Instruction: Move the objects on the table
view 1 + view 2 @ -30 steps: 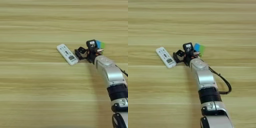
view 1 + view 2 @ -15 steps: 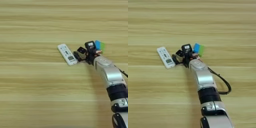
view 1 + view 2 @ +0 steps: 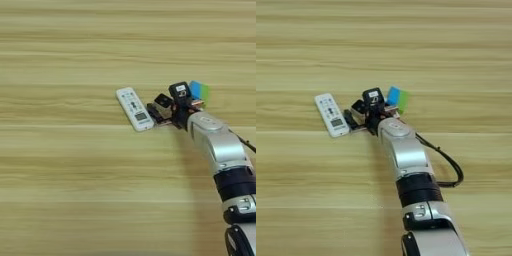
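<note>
The claw (image 3: 159, 111) sits fully open, holding nothing, beside the white remote (image 3: 134, 108); a bump could slide the remote away.

Both eyes look steeply down from the head onto the table (image 3: 60, 190), which fills each frame. The remote (image 3: 134, 108) sits centre in the left eye view and left of centre in the right: same scene, shifted sideways.
</note>
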Robot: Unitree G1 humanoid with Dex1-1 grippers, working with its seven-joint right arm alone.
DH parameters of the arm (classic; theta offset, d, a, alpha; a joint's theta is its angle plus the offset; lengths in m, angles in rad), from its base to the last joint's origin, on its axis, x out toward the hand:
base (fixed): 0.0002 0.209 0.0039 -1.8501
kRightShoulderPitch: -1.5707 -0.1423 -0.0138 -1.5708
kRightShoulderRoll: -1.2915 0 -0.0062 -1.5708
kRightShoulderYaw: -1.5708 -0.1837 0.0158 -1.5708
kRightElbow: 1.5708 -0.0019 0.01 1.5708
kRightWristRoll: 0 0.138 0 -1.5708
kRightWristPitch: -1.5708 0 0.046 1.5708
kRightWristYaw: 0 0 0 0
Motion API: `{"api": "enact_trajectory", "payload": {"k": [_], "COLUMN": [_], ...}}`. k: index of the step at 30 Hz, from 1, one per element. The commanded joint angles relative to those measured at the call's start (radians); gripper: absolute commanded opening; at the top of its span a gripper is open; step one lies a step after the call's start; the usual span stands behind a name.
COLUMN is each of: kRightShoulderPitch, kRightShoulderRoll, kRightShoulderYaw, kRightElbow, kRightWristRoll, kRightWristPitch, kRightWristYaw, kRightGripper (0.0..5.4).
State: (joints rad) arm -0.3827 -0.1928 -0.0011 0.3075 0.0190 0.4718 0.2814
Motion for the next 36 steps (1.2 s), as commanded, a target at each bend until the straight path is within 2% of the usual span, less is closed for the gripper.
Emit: {"api": "enact_trajectory", "payload": {"k": [1,17,36], "kRightShoulderPitch": [-0.064,-0.062,-0.062], "kRightShoulderRoll": [-0.014,-0.021,-0.02], "kRightShoulderYaw": [-0.004,0.008,0.001], "kRightElbow": [-0.032,-0.032,-0.038], "kRightWristRoll": [0.008,0.006,0.019], "kRightWristPitch": [-0.002,0.054,0.078], "kRightWristYaw": [0.005,0.027,0.041], "kRightGripper": [5.35,5.35,3.36]}}
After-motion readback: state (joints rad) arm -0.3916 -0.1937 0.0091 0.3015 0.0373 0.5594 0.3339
